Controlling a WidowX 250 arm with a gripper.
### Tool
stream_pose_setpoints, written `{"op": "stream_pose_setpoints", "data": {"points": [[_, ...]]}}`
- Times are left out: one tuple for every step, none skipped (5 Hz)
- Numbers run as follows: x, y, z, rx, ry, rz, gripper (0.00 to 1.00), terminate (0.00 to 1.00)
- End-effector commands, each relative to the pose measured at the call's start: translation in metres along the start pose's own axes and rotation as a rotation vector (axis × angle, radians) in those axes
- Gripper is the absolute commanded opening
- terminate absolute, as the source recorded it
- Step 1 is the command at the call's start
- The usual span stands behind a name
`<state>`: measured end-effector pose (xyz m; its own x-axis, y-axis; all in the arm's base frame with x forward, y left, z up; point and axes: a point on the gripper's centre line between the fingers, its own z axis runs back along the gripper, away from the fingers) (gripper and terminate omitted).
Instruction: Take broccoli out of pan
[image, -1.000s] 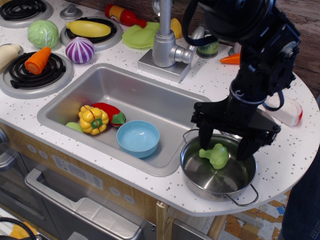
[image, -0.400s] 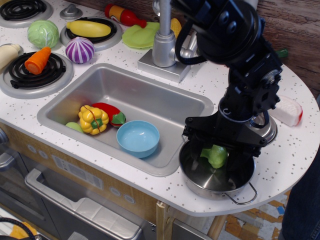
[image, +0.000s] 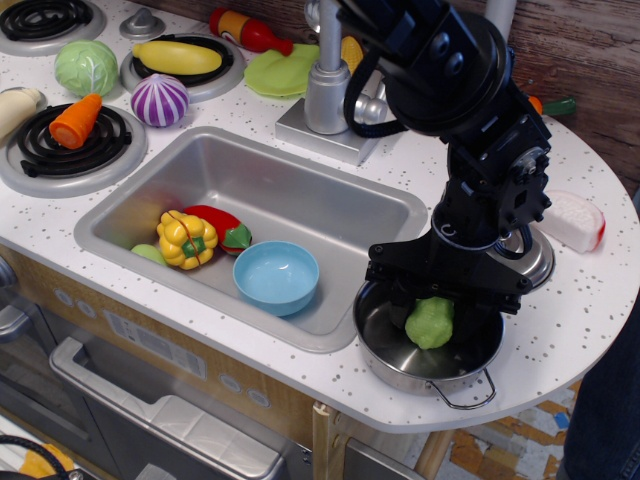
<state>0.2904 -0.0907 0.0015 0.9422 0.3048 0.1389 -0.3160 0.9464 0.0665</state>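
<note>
The broccoli, a small light-green floret, lies inside the pan, a shiny steel pot at the counter's front right edge. One wire handle points toward the front. My gripper is lowered into the pan, its black fingers closing on the broccoli from either side. The black wrist and cross-bar hide the pan's back rim and the fingertips are hard to see.
The sink lies to the left and holds a blue bowl, a yellow pepper and a red pepper. The faucet stands behind it. A steel lid and a white-pink object lie right of the arm.
My gripper has come down slightly lower in the pan, around the broccoli. The pan has shifted slightly left and its front handle has turned. The broccoli now sits more upright.
</note>
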Motion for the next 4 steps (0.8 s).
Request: {"op": "stream_pose_setpoints", "data": {"points": [[0.005, -0.005, 0.022, -0.004, 0.004, 0.036, 0.00, 0.00], [0.012, 0.000, 0.049, 0.018, 0.056, 0.008, 0.00, 0.00], [0.038, 0.013, 0.067, 0.041, 0.059, -0.053, 0.00, 0.00], [0.076, 0.028, 0.067, 0.010, 0.022, -0.152, 0.00, 0.00]]}}
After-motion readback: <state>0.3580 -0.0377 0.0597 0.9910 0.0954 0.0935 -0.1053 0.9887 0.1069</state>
